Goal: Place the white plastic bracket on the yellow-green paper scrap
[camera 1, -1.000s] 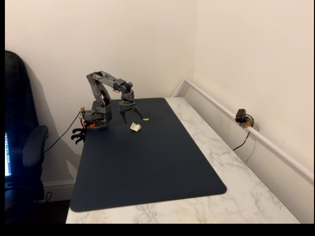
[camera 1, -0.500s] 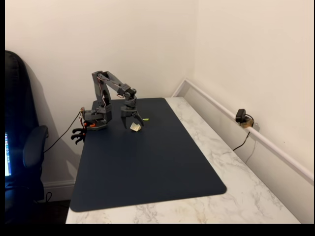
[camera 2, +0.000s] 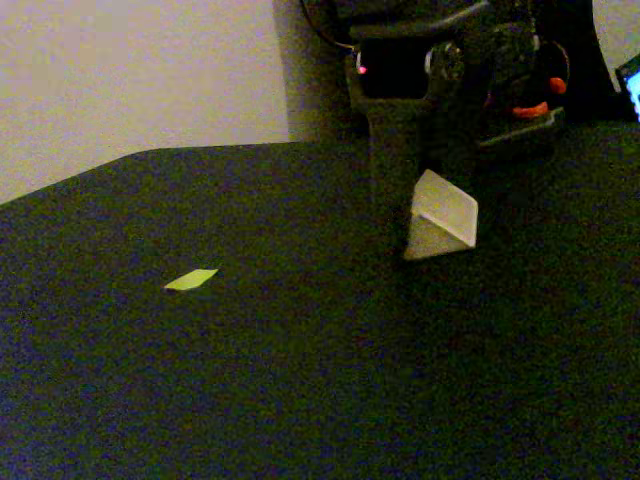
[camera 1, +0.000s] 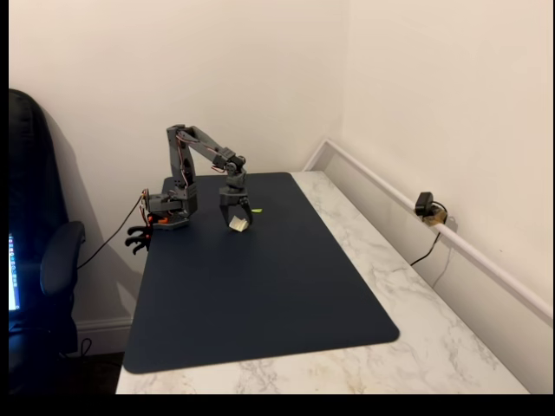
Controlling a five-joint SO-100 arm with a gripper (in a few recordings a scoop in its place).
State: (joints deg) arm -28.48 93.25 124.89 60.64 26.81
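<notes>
The white plastic bracket (camera 1: 238,224) is a small cream wedge resting on the dark mat (camera 1: 260,295) near its back left. My gripper (camera 1: 236,217) has come down over it and is open, with one finger on each side. In the low fixed view the bracket (camera 2: 441,217) stands between the dark fingers (camera 2: 388,175) of the gripper (camera 2: 443,192), and the left finger is close against it. The yellow-green paper scrap (camera 1: 257,210) lies flat on the mat a short way from the bracket, to the left in the low view (camera 2: 190,280).
The arm's base (camera 1: 169,212) is clamped at the mat's back left edge. A marble table (camera 1: 416,329) extends to the right, where a small camera (camera 1: 425,206) sits by the wall rail. A dark office chair (camera 1: 39,260) stands at the left.
The gripper has moved forward and down from above the mat until its fingers sit around the bracket. The bracket and the paper scrap have stayed in place.
</notes>
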